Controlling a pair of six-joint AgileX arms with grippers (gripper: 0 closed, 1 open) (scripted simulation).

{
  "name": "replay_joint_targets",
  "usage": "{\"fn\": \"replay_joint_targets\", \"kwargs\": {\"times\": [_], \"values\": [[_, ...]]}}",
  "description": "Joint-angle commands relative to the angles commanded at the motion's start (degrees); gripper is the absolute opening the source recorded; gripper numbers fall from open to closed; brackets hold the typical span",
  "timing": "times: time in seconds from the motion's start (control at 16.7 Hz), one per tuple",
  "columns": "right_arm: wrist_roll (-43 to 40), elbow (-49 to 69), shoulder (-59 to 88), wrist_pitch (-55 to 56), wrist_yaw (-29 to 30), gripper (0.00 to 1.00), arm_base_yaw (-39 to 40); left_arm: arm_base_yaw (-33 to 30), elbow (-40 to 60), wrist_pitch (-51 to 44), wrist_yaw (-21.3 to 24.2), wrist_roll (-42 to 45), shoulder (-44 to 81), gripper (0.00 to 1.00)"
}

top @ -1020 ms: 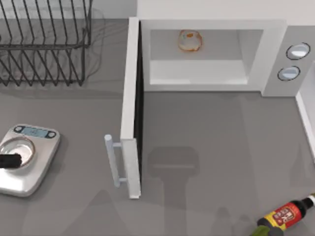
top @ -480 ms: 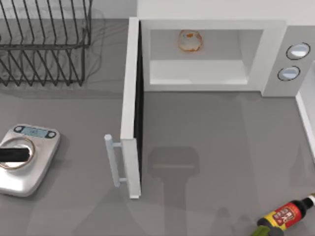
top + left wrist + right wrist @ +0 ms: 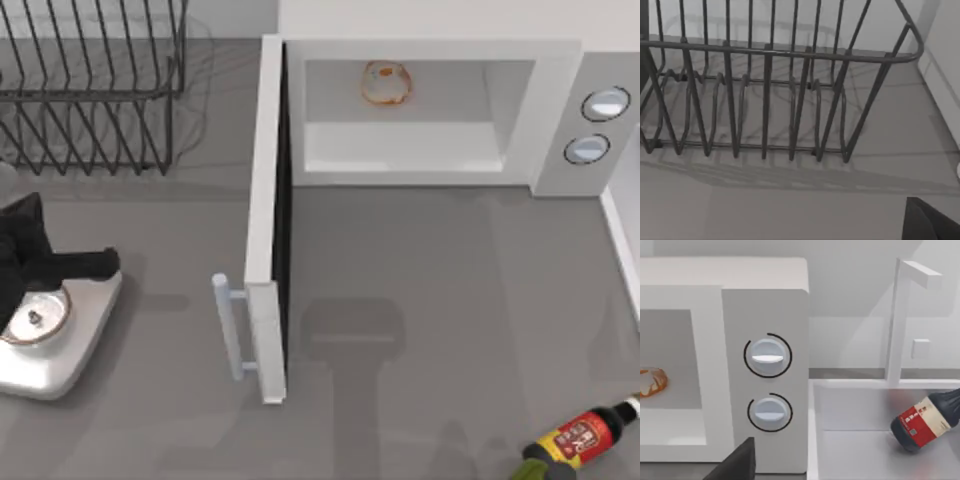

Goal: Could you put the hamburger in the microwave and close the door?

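Note:
The hamburger [image 3: 386, 82] lies at the back of the white microwave's [image 3: 555, 120] pale cavity, left of its middle. In the right wrist view the hamburger [image 3: 650, 381] sits on the cavity floor beside the microwave [image 3: 765, 305] panel with two round knobs. The door [image 3: 266, 220] stands wide open, swung out from the cavity's left side, its pale bar handle [image 3: 228, 325] facing left. My left gripper [image 3: 95, 265] reaches in from the table's left edge above a scale, well left of the handle. A dark part of my right gripper [image 3: 737, 462] shows in front of the microwave.
A dark wire dish rack [image 3: 90, 90] stands at the back left, also close ahead in the left wrist view [image 3: 770, 100]. A silver kitchen scale [image 3: 60, 340] lies under the left arm. A red-labelled dark bottle [image 3: 580, 440] lies at the front right beside a white raised rim [image 3: 620, 240].
My left arm has come farther in from the table's left edge and moved towards the back, now over the scale's display end. The door and hamburger have not moved.

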Motion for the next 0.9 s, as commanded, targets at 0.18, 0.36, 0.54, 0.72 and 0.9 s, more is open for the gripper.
{"fn": "replay_joint_targets", "kwargs": {"times": [0.18, 0.36, 0.54, 0.72, 0.9], "values": [[0.0, 0.0, 0.0, 0.0, 0.0, 1.0, 0.0, -4.85, 8.3, -15.29, -2.79, -4.1, 6.98, 0.0], [0.0, 0.0, 0.0, 0.0, 0.0, 1.0, 0.0, -9.5, 15.93, -28.74, -5.56, -8.3, 12.53, 0.0], [0.0, 0.0, 0.0, 0.0, 0.0, 1.0, 0.0, -13.62, 22.85, -36.91, -8.0, -12.38, 16.12, 0.0], [0.0, 0.0, 0.0, 0.0, 0.0, 1.0, 0.0, -15.48, 25.84, -39.59, -9.1, -14.39, 17.58, 0.0], [0.0, 0.0, 0.0, 0.0, 0.0, 1.0, 0.0, -15.48, 25.84, -39.59, -9.1, -14.39, 17.58, 0.0]]}}
